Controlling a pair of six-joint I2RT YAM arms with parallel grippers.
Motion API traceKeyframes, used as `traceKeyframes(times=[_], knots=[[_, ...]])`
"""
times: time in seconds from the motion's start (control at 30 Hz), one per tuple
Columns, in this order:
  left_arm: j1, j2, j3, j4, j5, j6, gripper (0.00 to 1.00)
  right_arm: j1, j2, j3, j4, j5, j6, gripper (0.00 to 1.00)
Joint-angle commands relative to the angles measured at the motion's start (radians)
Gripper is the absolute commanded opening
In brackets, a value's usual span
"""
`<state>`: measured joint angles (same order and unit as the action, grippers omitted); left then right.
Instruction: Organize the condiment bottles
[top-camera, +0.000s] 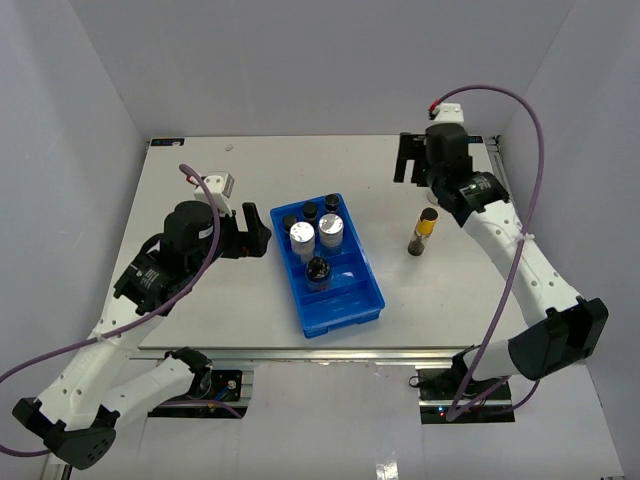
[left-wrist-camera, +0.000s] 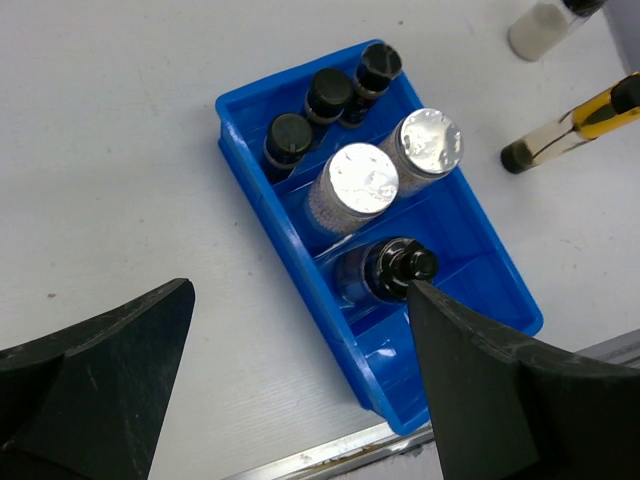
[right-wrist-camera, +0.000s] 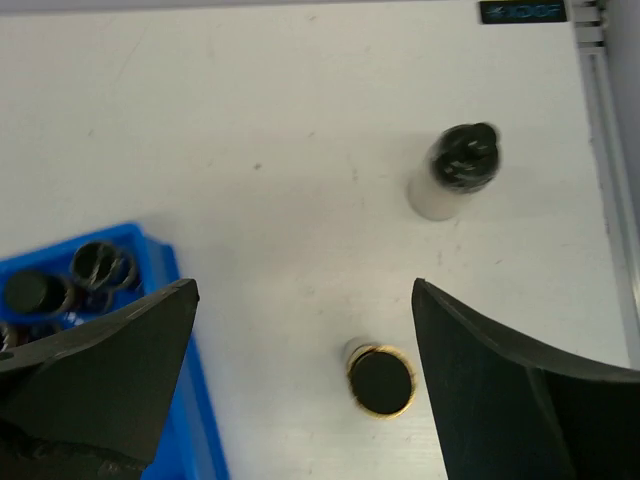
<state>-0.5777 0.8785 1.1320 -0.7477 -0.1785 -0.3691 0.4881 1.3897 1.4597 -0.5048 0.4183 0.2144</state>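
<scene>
Left gripper (top-camera: 255, 232) hovers just beside the left wall of the blue tray (top-camera: 345, 310), and its two fingers stand wide apart with nothing between them. In the left wrist view this gripper (left-wrist-camera: 300, 287) looks down on the near part of the tray (left-wrist-camera: 250, 180).

Six bottles stand upright in the tray. In the far compartment three dark jars (top-camera: 310, 211) with black caps make one row, close to each other. In the next compartment two clear jars (top-camera: 317, 231) with silver lids stand side by side. In the compartment after that stands one dark bottle (top-camera: 318, 270) with a black cap, near the middle of the tray.

To the right of the tray, apart from it, a yellow bottle (top-camera: 424, 232) with a dark cap stands upright on the white table (top-camera: 460, 300). A whitish bottle (right-wrist-camera: 455, 175) with a black cap also stands on the table, beyond the yellow one and a little to its right. In the top view I cannot see it.

At the far right of the table is the right gripper (top-camera: 408, 160). Its wrist view shows its fingers (right-wrist-camera: 110, 370) spread wide, holding nothing. The yellow bottle (right-wrist-camera: 380, 380) shows low between them, and they do not touch it.
</scene>
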Motion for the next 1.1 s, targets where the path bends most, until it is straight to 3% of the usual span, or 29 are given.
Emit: traceKeyframes(times=[0.0, 0.17, 0.4, 0.9, 1.07], knots=[[0.004, -0.054, -0.051, 0.051, 0.073, -0.027, 0.98, -0.192, 0.046, 0.071, 0.117, -0.115, 0.014, 0.94], [0.006, -0.046, -0.045, 0.035, 0.048, -0.002, 0.98, -0.320, 0.152, 0.103, 0.172, -0.166, 0.018, 0.93], [0.004, -0.031, -0.048, 0.050, 0.064, 0.014, 0.98, -0.395, 0.342, 0.174, 0.177, -0.136, -0.015, 0.95], [0.006, -0.006, -0.108, 0.101, 0.052, 0.031, 0.98, -0.434, 0.624, 0.287, 0.169, -0.180, -0.074, 0.93], [0.004, 0.005, -0.120, 0.114, 0.039, 0.037, 0.98, -0.434, 0.636, 0.246, 0.182, -0.164, -0.062, 0.88]])
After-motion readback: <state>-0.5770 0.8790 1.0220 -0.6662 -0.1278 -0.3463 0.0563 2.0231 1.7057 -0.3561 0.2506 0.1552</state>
